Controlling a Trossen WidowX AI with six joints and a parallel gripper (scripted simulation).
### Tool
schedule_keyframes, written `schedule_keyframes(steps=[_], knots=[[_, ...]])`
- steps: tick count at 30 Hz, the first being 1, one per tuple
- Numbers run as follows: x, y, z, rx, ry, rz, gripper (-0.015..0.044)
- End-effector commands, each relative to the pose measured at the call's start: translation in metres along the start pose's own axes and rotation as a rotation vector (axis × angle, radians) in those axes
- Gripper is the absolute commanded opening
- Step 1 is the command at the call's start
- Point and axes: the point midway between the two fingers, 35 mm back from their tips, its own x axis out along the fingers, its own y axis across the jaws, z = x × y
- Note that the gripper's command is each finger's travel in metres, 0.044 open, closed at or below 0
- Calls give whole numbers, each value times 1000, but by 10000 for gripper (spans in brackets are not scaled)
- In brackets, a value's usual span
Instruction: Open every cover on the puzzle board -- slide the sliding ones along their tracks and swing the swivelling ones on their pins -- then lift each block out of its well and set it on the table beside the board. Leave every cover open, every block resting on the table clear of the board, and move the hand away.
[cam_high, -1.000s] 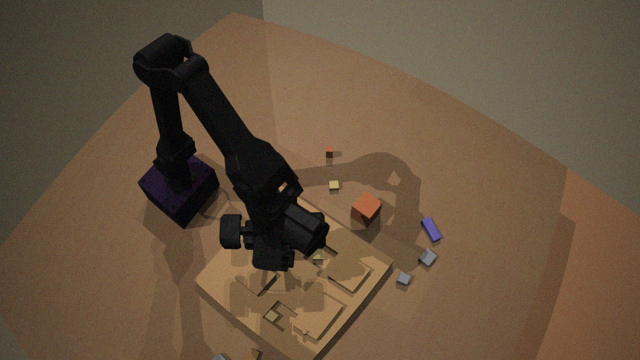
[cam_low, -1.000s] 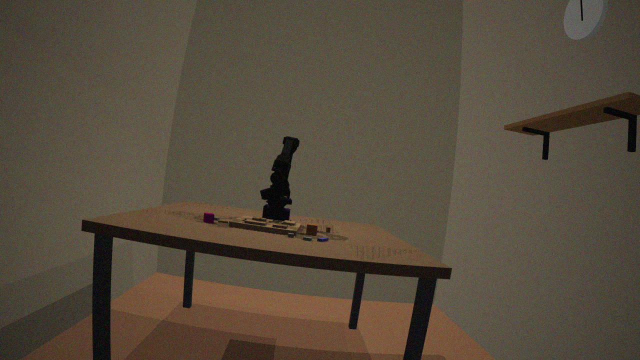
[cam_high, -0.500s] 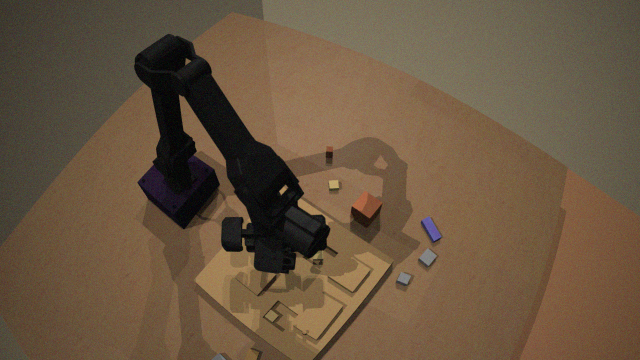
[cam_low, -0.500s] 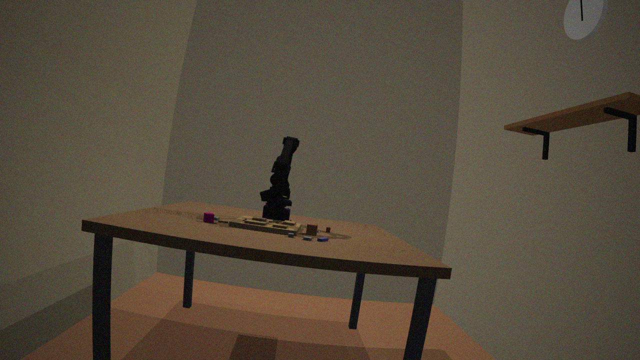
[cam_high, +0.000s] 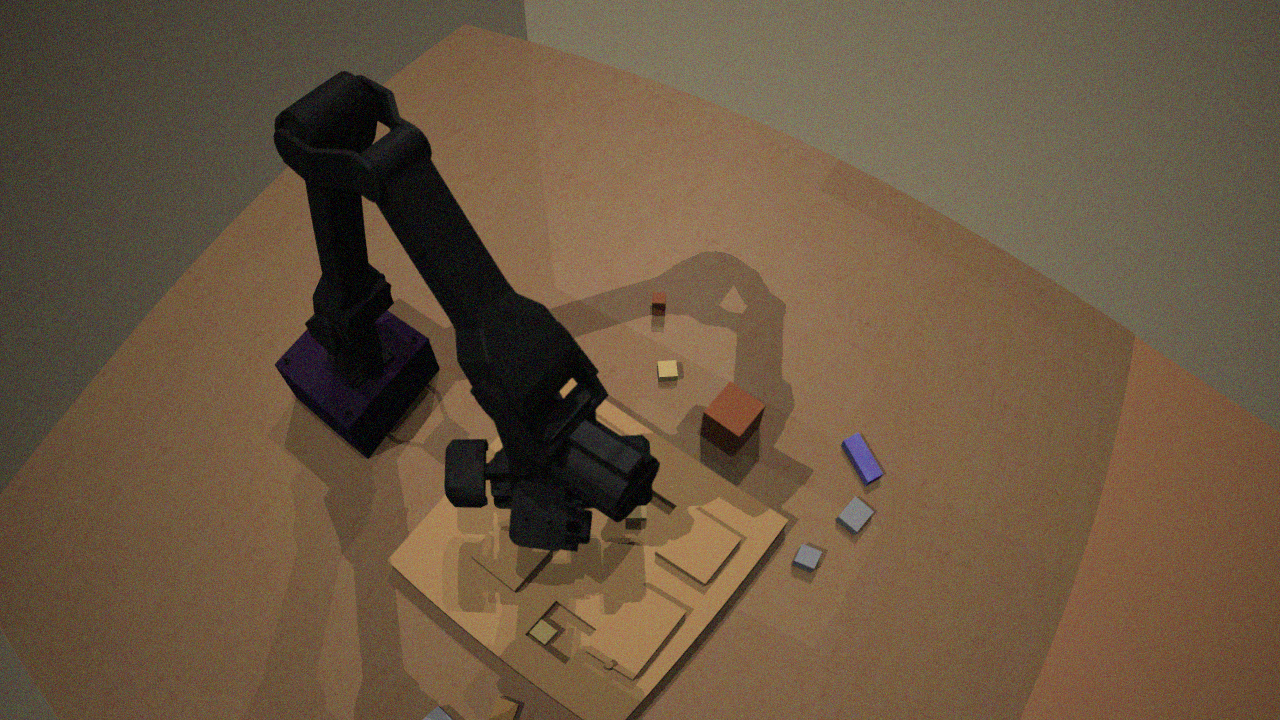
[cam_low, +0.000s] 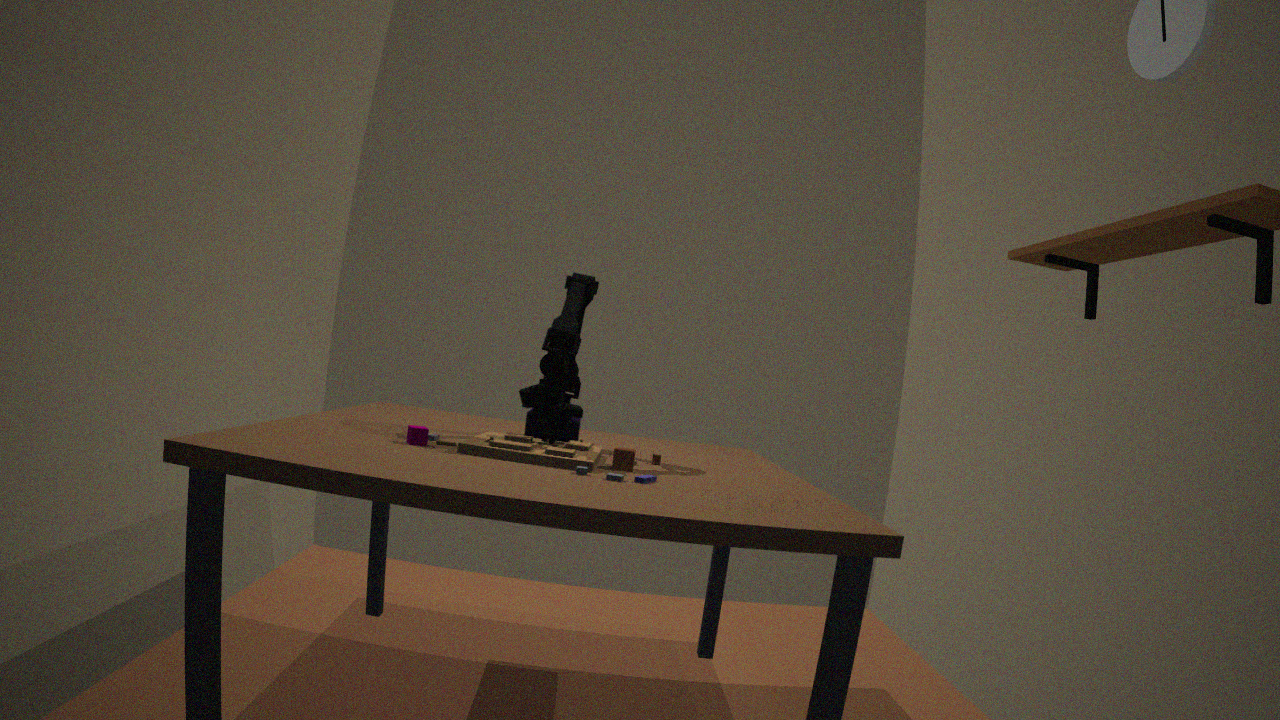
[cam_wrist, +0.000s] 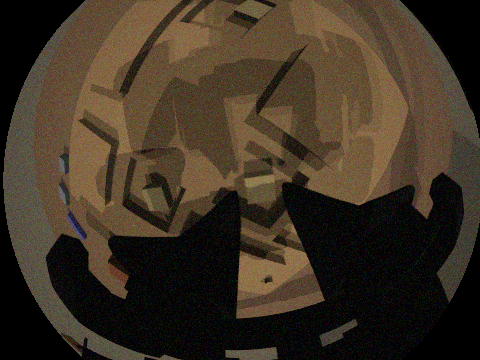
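The wooden puzzle board lies under the hand. My gripper is partly open and empty, low over the board. A pale yellow block shows in a well between and beyond the fingertips; I cannot tell the exact gap to it. A second pale block sits in an uncovered well. A third pale block sits in another uncovered well. Square covers stand clear of those wells. Another cover is partly hidden by the hand in the top view.
Beside the board are a red-brown box, a yellow block, a small red cube, a blue bar and grey blocks. A magenta cube stands on the board's other side.
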Motion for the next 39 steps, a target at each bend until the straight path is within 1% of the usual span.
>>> schedule_keyframes(steps=[1,21,31,39], knots=[[2,-1,-1,3,3,-3,144],[13,-1,-1,3,3,-3,144],[11,0,0,0,0,0,80],[7,0,0,0,0,0,80]])
